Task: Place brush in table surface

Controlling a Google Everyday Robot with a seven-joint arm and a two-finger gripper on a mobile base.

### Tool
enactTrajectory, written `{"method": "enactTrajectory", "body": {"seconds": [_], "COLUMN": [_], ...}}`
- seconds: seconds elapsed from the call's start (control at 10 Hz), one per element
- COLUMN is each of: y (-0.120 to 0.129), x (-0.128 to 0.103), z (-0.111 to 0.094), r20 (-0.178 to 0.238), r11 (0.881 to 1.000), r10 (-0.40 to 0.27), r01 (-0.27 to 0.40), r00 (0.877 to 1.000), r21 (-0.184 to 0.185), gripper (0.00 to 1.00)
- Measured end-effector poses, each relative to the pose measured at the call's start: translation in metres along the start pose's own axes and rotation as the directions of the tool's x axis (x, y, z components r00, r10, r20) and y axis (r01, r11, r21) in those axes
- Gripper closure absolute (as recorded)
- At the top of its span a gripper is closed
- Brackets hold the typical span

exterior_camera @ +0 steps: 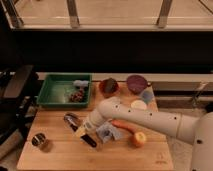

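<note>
The brush (81,132) has a greyish bristly head at its upper left and a long black handle running down to the right. It lies low on or just over the left middle of the light-wood table surface (60,157). My gripper (89,123) is at the end of the white arm (150,121), which reaches in from the right. It sits right at the middle of the brush, touching or nearly touching the handle. Its grip on the handle is hidden.
A green tray (54,93) with small items stands at the back left. A red bowl (109,86), a purple bowl (136,82) and a blue cup (146,95) stand at the back. A carrot (123,125), an orange fruit (139,139), a bluish cloth (106,133) and a small can (39,140) lie on the board. A black chair (17,85) is at the left.
</note>
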Motion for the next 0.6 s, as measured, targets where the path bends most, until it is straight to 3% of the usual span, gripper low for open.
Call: {"method": "enactTrajectory", "body": {"seconds": [0.6], "y": [-0.017], "x": [0.013], "z": [0.009], "r20": [-0.033], "r11": [0.999], "r10": [0.037], "r01": [-0.036], "r00": [0.999], "r21": [0.029], "gripper": [0.28]}}
